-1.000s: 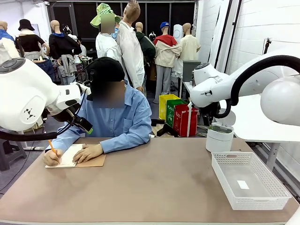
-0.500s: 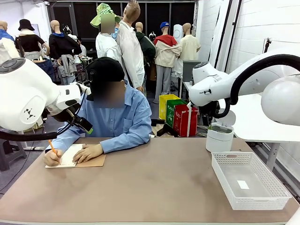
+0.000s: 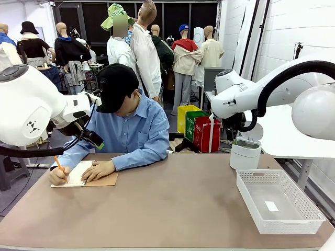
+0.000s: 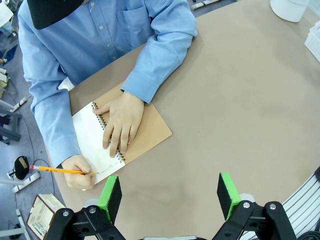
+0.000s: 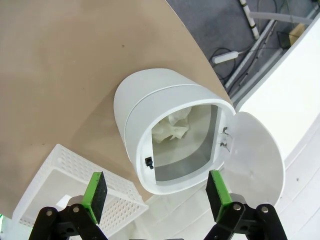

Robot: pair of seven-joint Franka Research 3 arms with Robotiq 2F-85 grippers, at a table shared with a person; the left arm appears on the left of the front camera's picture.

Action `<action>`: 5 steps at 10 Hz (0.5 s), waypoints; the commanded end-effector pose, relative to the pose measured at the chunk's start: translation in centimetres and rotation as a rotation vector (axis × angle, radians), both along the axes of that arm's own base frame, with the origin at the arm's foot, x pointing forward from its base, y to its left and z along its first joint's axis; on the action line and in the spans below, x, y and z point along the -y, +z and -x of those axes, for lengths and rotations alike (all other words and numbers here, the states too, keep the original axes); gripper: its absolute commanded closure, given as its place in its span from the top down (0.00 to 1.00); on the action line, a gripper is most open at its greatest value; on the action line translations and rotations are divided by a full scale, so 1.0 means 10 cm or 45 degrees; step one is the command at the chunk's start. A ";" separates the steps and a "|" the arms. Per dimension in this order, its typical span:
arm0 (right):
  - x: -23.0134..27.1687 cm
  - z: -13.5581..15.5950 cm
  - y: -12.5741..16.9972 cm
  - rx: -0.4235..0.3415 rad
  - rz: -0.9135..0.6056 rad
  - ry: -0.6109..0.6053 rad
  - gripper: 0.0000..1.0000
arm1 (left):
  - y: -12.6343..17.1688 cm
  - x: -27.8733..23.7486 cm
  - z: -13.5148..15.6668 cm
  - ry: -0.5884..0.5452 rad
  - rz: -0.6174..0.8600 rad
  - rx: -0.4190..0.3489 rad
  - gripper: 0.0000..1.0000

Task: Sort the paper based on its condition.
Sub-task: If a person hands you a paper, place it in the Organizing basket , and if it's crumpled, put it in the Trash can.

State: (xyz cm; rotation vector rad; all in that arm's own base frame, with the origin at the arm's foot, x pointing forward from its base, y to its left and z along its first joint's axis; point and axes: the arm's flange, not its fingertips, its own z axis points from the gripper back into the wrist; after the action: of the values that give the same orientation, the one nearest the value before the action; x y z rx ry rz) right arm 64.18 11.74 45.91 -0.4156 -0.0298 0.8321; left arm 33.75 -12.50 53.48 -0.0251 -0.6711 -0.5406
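Both open and empty: left gripper [image 4: 168,187], right gripper [image 5: 156,190]. Paper [image 4: 88,136] sat in notebook [image 4: 151,132] under person's hand [image 4: 120,122]; grabbing early risked collision or a tear.

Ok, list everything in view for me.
table: one, brown, under everything
notebook: one, brown cover, table's far left
page: one, white, open in notebook
pencil: one, orange, in person's hand
bin: one, white, lid open, table's far right
crumpled paper: one, white, inside bin
basket: one, white, near right of table
tag: one, white, in basket
hands: two, person's; one flat on notebook, one writing
left gripper: one, black-green, open above table
right gripper: one, black-green, open above bin
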 end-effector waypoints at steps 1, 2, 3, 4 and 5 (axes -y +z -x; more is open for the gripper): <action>0.01 -0.03 -0.02 0.018 -0.001 0.009 1.00 | 0.00 -0.01 0.00 0.000 -0.002 -0.007 1.00; 0.01 -0.03 -0.02 0.018 -0.001 0.009 1.00 | 0.00 -0.01 0.00 0.000 -0.002 -0.007 1.00; 0.00 0.00 0.00 0.000 0.000 0.000 1.00 | 0.00 -0.01 0.00 0.000 -0.002 -0.007 1.00; -0.09 0.18 0.11 0.019 -0.114 0.029 1.00 | 0.00 -0.01 0.00 0.000 -0.002 -0.007 1.00; -0.27 0.33 0.22 0.050 -0.177 0.063 1.00 | 0.00 -0.01 0.00 0.000 -0.002 -0.007 1.00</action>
State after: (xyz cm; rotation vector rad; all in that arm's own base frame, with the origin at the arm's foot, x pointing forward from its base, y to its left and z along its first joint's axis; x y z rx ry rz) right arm 63.19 13.56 47.42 -0.3589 -0.0763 0.8369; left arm 33.75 -12.50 53.48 -0.0251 -0.6709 -0.5406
